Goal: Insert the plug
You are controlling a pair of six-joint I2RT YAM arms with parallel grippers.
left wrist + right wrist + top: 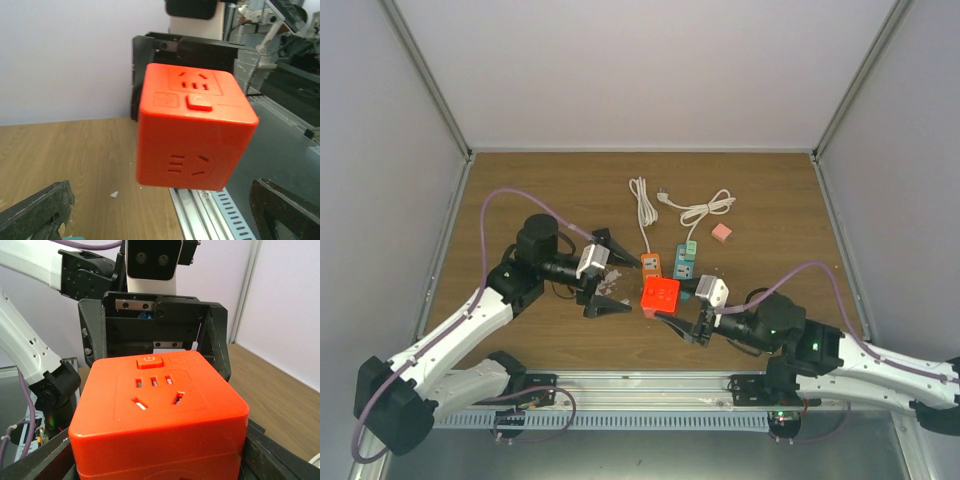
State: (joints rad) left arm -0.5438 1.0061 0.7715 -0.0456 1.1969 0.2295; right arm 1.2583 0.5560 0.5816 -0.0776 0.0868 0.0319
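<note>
The right fingers clamp the glossy red plastic socket cube over the wooden counter; at its nine o'clock, the left fingers gape wide, empty.

Top view: fixed, high, behind arm bases. Looks down and forward over whole surface; bases at 6 o'clock, cube small, near centre.
Left wrist: rides left end effector, faces roughly 4 o'clock on top view; cube close, mid-frame.
Right wrist: rides right end effector, faces roughly 10 o'clock; cube very close, low in frame, left end effector behind it.
All three share cube.
</note>
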